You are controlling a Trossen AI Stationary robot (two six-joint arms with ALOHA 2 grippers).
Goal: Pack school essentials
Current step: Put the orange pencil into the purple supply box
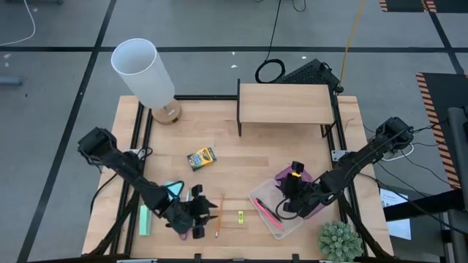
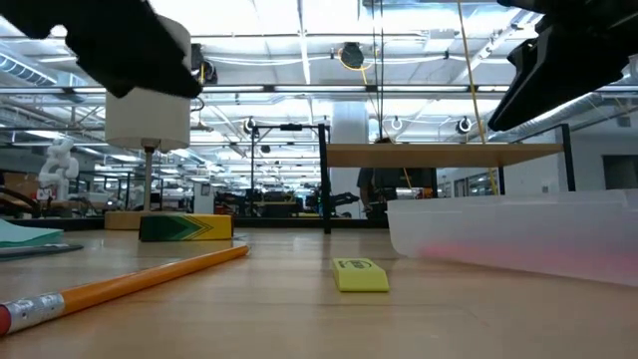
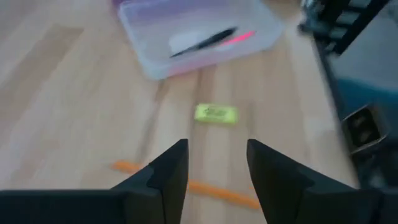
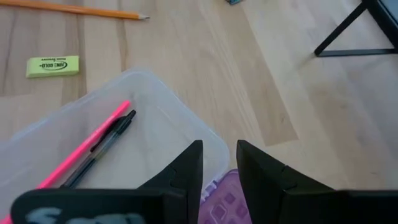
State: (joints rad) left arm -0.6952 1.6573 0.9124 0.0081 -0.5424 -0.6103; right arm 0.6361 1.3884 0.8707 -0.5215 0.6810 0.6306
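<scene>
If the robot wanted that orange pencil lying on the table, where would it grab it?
Probably mid-shaft, from straight above. The orange pencil lies flat on the table, long and thin, so fingers should straddle its width, not its length. The left gripper hovers open right beside it; the yellow eraser lies apart, leaving room.

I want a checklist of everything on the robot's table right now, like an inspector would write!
Surface: wooden table.
Job's things: pink pen and black pen in clear bin; orange pencil, yellow eraser, crayon box on the table.
Clutter: lamp, small shelf, plant.
Grippers: left gripper open above pencil; right gripper open over bin.
Cables: black cable behind table.
Surroundings: grey floor.
</scene>
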